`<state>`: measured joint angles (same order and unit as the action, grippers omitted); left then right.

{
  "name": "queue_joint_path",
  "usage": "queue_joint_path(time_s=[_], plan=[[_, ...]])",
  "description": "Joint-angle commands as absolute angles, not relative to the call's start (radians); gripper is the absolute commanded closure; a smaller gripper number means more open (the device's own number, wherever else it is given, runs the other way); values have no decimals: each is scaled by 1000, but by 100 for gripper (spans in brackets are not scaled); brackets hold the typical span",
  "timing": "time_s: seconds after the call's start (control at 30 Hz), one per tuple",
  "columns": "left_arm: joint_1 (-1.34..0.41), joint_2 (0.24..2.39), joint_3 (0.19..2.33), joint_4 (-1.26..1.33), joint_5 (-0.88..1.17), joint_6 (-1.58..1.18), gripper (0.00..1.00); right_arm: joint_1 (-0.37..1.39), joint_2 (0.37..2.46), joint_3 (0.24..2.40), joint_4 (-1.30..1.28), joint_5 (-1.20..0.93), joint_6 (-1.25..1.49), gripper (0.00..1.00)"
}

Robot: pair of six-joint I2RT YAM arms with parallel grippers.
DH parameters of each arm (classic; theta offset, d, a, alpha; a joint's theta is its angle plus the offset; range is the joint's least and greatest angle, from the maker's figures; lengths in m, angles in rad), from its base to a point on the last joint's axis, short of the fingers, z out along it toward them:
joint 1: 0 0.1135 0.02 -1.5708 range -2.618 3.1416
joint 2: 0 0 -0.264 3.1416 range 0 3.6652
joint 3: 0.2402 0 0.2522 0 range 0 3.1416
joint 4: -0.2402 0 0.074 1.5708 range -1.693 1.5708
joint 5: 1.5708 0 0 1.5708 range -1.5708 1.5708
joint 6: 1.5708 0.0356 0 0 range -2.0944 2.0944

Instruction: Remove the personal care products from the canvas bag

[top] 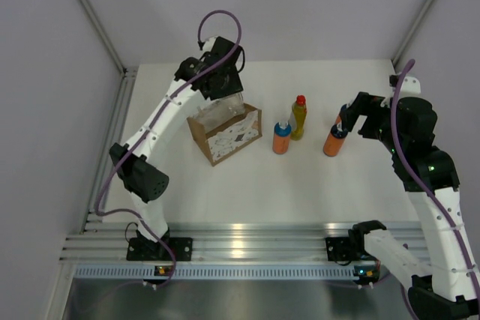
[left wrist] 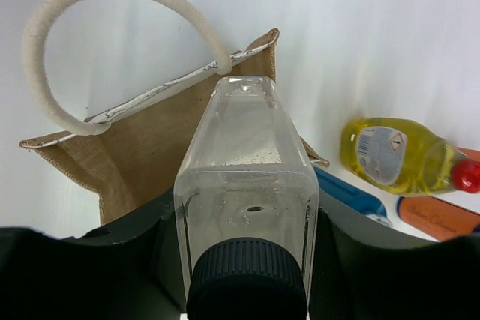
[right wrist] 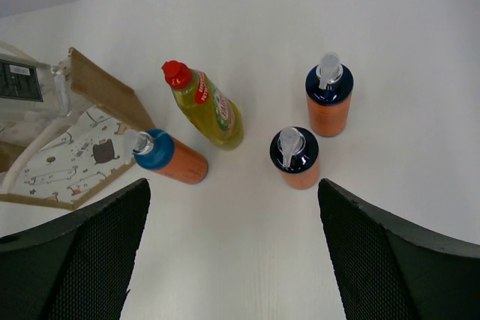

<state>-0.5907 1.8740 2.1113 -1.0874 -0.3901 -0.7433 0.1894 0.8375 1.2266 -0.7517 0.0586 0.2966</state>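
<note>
My left gripper (top: 223, 95) is shut on the clear-whitish bottle (left wrist: 244, 155) just below its dark grey cap (left wrist: 247, 279). It holds the bottle over the open top of the canvas bag (top: 227, 136). The bag's tan wall (left wrist: 135, 148) and a cream loop handle (left wrist: 45, 28) lie behind the bottle. The yellow bottle with the red cap (top: 298, 118) and an orange bottle with a blue top (top: 282, 139) stand right of the bag. Two more orange bottles (right wrist: 328, 99) (right wrist: 295, 157) stand further right. My right gripper (right wrist: 232, 260) is open and empty above the table beside them.
The white table top (top: 247, 192) is walled by grey panels at the back and sides. An aluminium rail (top: 240, 249) runs along the near edge with both arm bases on it. The right arm hides one of the right-hand orange bottles in the top view.
</note>
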Motion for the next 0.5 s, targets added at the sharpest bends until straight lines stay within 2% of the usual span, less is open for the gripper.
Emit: queue_joint_path(time_s=[0.0, 0.27, 0.47], plan=[[-568, 1740, 2192, -1026, -347, -749, 100, 189, 824, 1264, -749, 60, 299, 10], [-506, 1629, 2212, -1023, -229, -790, 100, 190, 830, 1276, -747, 52, 298, 10], [-477, 1552, 2210, -1005, -52, -808, 100, 190, 834, 1289, -747, 52, 301, 10]])
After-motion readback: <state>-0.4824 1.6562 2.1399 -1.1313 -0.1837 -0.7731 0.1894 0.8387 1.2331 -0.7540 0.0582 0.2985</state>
